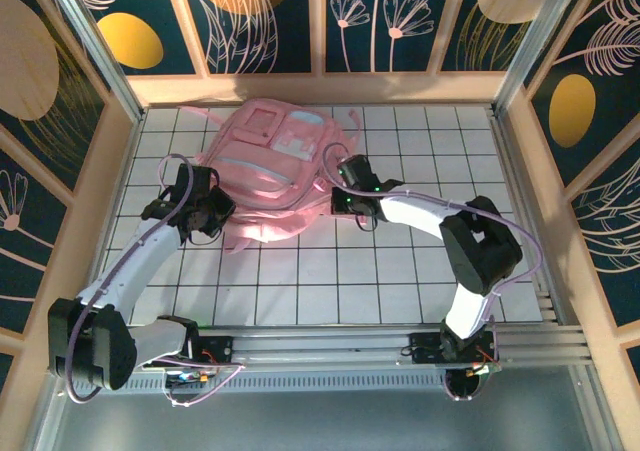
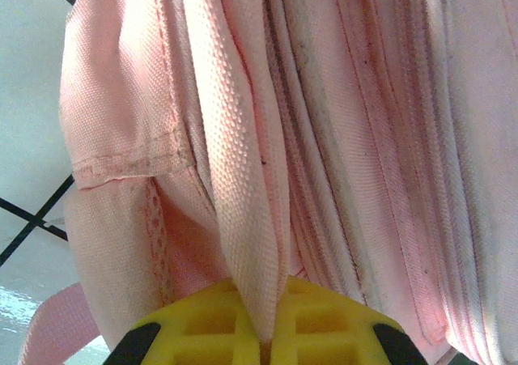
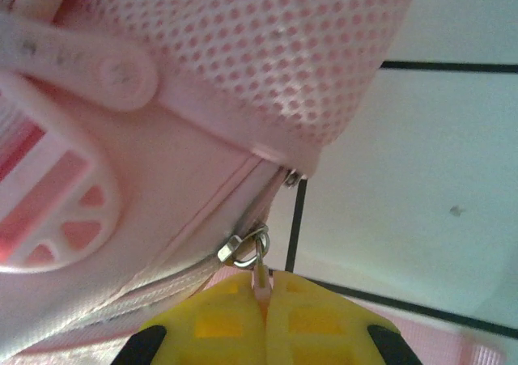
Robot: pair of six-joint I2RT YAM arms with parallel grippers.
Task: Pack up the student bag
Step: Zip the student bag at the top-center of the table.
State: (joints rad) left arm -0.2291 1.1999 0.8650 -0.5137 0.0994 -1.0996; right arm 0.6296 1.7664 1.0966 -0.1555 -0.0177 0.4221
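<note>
- The student bag [image 1: 275, 166] lay flat, front pockets up, at the far middle of the white gridded table [image 1: 400, 271].
- The left gripper [image 2: 263, 337] was clamped on a fold of the bag's pink fabric at its left edge.
- The right gripper [image 3: 265, 300] pinched the zipper pull [image 3: 252, 256] on the bag's right side, below a mesh pocket [image 3: 267, 65].

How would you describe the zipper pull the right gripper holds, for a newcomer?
Start at the pink student bag on the tiled table. On its edge nearest the right gripper, beside the mesh pocket, sits a silver slider. The pull is the small pale tab hanging from it, pinched between that gripper's yellow fingers.
</note>
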